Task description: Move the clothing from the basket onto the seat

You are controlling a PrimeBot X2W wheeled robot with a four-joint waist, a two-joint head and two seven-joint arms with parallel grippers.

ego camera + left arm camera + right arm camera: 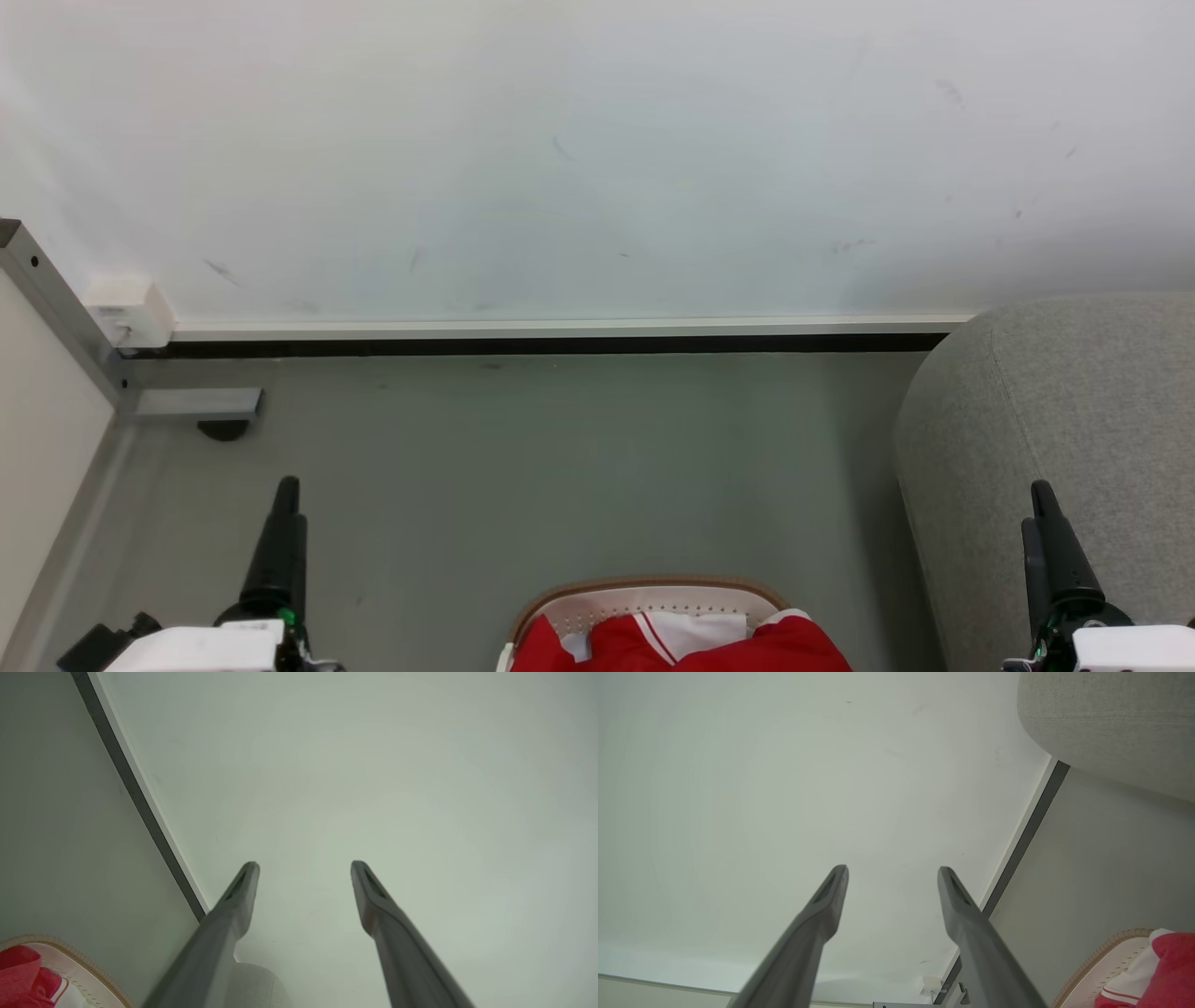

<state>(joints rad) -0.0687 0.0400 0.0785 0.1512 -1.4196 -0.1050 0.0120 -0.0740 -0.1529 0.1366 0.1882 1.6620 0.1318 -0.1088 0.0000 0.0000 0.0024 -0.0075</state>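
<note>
No readable text, label, number or sign on the clothing (794,646), basket (653,585) or seat (1074,401)

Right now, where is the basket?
In the head view, the basket sits on the floor at bottom centre, left of the grey seat.

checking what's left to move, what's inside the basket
Red clothing with white trim lies heaped in the basket. Whatever is beneath the top folds is covered, and the basket's near part is cut off by the picture's edge.
</note>
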